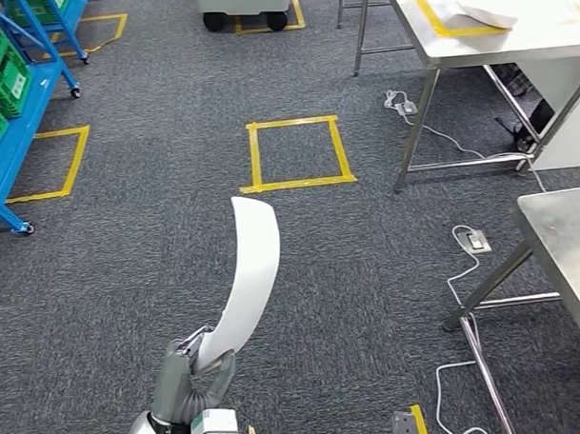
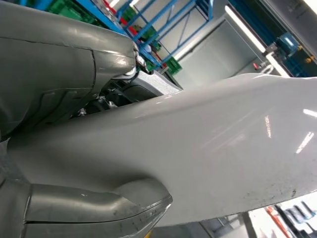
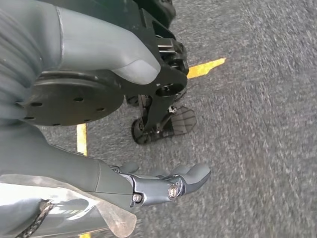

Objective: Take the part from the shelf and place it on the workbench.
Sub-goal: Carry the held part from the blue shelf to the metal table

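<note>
White curved part point(image 1: 252, 275) rises from the left hand point(image 1: 195, 373), which grasps its near end above grey carpet point(image 1: 166, 231); right hand point(image 3: 164, 186) hangs empty, fingers extended.

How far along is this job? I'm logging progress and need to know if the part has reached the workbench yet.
Done: the white curved part is off the blue shelf, gripped at its lower end by the left hand. In hand: it is being carried above the grey carpet. Left: setting it on the steel workbench at the right. The right hand hangs with nothing in it, fingers extended.
</note>
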{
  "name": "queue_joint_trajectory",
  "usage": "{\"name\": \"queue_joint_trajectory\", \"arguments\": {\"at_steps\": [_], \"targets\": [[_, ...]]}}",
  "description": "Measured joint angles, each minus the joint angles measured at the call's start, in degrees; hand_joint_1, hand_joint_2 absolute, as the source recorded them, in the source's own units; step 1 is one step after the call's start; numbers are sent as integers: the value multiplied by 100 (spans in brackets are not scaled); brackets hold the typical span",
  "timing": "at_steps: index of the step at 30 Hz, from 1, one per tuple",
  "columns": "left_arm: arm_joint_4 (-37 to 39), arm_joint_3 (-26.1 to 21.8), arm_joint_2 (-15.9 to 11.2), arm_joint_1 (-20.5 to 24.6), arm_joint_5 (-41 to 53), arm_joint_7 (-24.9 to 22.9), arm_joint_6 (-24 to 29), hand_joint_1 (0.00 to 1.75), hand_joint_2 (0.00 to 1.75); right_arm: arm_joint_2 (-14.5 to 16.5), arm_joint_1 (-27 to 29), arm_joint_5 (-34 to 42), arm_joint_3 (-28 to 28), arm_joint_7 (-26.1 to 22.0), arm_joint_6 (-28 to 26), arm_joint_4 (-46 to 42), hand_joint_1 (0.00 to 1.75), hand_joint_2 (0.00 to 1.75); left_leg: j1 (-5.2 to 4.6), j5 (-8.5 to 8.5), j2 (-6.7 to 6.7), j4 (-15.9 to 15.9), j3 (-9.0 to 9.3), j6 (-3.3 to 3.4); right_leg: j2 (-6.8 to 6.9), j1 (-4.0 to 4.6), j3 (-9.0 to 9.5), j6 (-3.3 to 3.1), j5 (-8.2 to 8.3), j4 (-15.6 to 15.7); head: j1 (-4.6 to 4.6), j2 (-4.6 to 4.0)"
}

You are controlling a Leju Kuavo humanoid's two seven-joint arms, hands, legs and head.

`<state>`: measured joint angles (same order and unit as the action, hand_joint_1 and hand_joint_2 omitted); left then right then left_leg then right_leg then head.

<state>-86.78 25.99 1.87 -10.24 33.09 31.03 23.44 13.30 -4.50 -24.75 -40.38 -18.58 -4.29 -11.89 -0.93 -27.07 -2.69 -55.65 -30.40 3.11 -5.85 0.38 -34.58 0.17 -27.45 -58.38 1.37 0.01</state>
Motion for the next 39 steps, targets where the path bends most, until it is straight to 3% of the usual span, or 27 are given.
{"name": "queue_joint_trajectory", "arguments": {"at_steps": [2,3,5,6,7,9,11,13,15,16,18,20,21,22,23,25,27,29,31,33,35,36,37,39], "targets": [[-2,9,1,-5,-2,-2,10,175,175,-3,-18,-6,-2,-3,-2,0,0,175,32,35,172,80,28,-25,354,-1,-252,52,-298,-488,38,1],[-2,12,-1,-14,-2,-2,14,175,175,-3,-26,-8,-2,-4,-2,0,0,175,34,32,256,84,28,-25,462,-25,-434,89,-481,-859,55,1],[-2,15,-4,-25,-2,-5,15,175,175,-3,-24,-8,-3,-4,-1,0,0,175,47,13,430,78,30,-48,535,-87,-692,171,-649,-1405,55,1],[-2,16,-4,-26,-2,-5,15,175,175,-3,-15,-8,-4,-4,-1,0,0,175,61,-2,510,73,36,-69,561,-119,-676,215,-578,-1391,56,0],[-2,17,-4,-24,-2,-6,15,175,175,-4,-7,-8,-5,-4,-1,0,0,175,83,-23,584,60,46,-102,606,-151,-535,259,-412,-1141,55,0],[-2,16,-5,-21,-2,-7,15,175,175,-1,-10,-8,-8,-4,-1,-1,0,175,106,-85,705,1,63,-195,809,-182,-105,334,-104,-364,67,1],[-2,16,-9,-16,-2,-8,15,175,175,5,-23,-9,-10,-5,-1,-2,0,175,89,-140,784,-76,66,-279,929,-176,121,283,-34,18,64,1],[-2,17,-11,-12,-1,-10,16,175,175,8,-20,-10,-13,-7,-1,-2,0,175,87,-168,854,-111,78,-324,846,-160,123,163,-58,3,41,0],[-3,17,-12,-1,-2,-10,17,175,175,8,-16,-10,-15,-7,-2,-2,0,175,124,-265,769,-182,73,-378,744,-161,116,81,-56,-4,27,0],[-3,17,-13,3,-2,-9,18,175,175,8,-20,-10,-16,-7,-2,-2,0,175,141,-396,647,-346,11,-403,688,-165,115,44,-49,-2,21,0],[-4,17,-18,-8,-2,-8,19,175,175,8,-28,-10,-20,-8,-2,-2,0,175,155,-784,387,-1037,-288,-424,565,-161,108,-6,-36,0,5,1],[-4,17,-28,-22,-2,-8,19,175,175,8,-27,-10,-28,-9,-2,-2,0,175,150,-1013,322,-1718,-615,-405,415,-140,101,-27,-28,-1,2,1],[-4,17,-33,-23,-2,-8,19,175,175,8,-26,-10,-33,-9,-2,-2,0,175,146,-961,312,-1798,-669,-380,337,-126,100,-33,-24,-2,3,1],[-4,17,-38,-22,-2,-8,19,175,175,8,-24,-9,-38,-9,-2,-2,0,175,139,-798,292,-1652,-622,-341,255,-113,102,-38,-19,-2,4,1],[-4,17,-40,-21,-2,-8,20,175,175,8,-23,-9,-43,-10,-2,-2,0,175,129,-560,226,-1314,-486,-288,173,-102,105,-39,-12,-2,3,1],[-4,17,-45,-24,-2,-8,29,175,175,11,-25,-1,-48,-30,-24,-2,0,175,117,-207,-60,-601,-192,-162,29,-100,96,-25,5,-4,12,0],[-8,17,-50,-30,-2,-10,56,175,175,17,-27,7,-52,-104,-106,-3,0,175,103,-152,-230,-290,-67,-98,-84,-122,50,27,33,-7,-9,0],[-22,17,-55,-33,-5,-15,95,175,175,19,-18,6,-57,-250,-247,-6,0,175,107,-148,-125,-196,-45,-113,-166,-139,-9,99,64,7,-37,0],[-41,19,-55,-42,-10,-22,124,175,175,19,-9,14,-62,-466,-399,-14,0,175,136,-97,23,-92,-16,-135,42,-120,-123,152,-45,-139,-11,1],[-55,21,-62,-70,-7,-47,135,175,175,19,-15,40,-71,-723,-528,-26,0,175,136,-70,194,-42,-1,-138,389,-102,-401,190,-381,-709,33,1],[-61,24,-75,-95,3,-83,137,175,175,19,-14,67,-86,-949,-627,-34,0,175,122,-74,375,-46,-11,-132,524,-110,-700,235,-677,-1390,53,1],[-62,26,-79,-100,8,-96,137,175,175,19,-6,76,-92,-1026,-664,-37,0,175,118,-77,460,-48,-11,-132,550,-113,-734,254,-692,-1515,51,1],[-63,28,-81,-100,12,-104,137,175,175,19,6,80,-98,-1077,-689,-42,0,175,116,-82,538,-52,-9,-138,579,-114,-645,265,-598,-1404,53,1],[-75,33,-83,-98,21,-112,137,175,175,19,16,83,-105,-1120,-715,-54,0,175,111,-104,667,-65,10,-170,765,-105,-188,255,-281,-640,54,1]]}}
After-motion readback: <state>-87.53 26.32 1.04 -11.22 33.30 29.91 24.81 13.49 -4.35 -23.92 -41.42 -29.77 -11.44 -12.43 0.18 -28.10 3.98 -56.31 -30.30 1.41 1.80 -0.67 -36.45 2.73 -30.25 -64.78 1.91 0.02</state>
